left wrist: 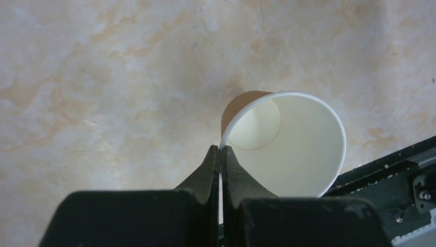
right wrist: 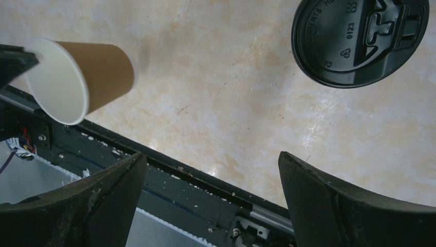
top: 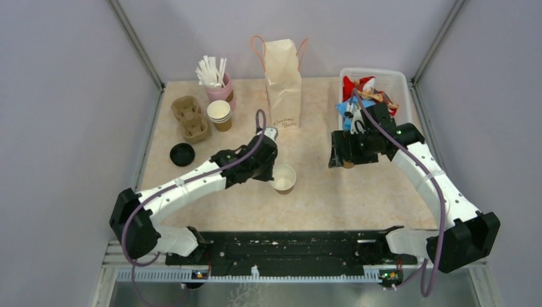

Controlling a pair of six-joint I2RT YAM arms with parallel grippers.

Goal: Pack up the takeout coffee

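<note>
My left gripper (left wrist: 220, 149) is shut on the white rim of a lidless brown paper cup (left wrist: 288, 144). The cup is empty and hangs tilted over the middle of the table (top: 283, 179); it also shows in the right wrist view (right wrist: 77, 77). My right gripper (right wrist: 212, 157) is wide open with nothing between its fingers, to the right of that cup (top: 340, 155). A round black lid (right wrist: 360, 38) lies just past its fingers, and a bit of brown (top: 348, 164) shows under the gripper. A second black lid (top: 182, 154) lies on the left.
A tall paper bag (top: 283, 83) stands at the back centre. Left of it are a pink cup of white straws (top: 217, 80), a stack of lidless cups (top: 219, 115) and a cardboard cup carrier (top: 190, 118). A white bin (top: 399, 80) of packets is at the back right.
</note>
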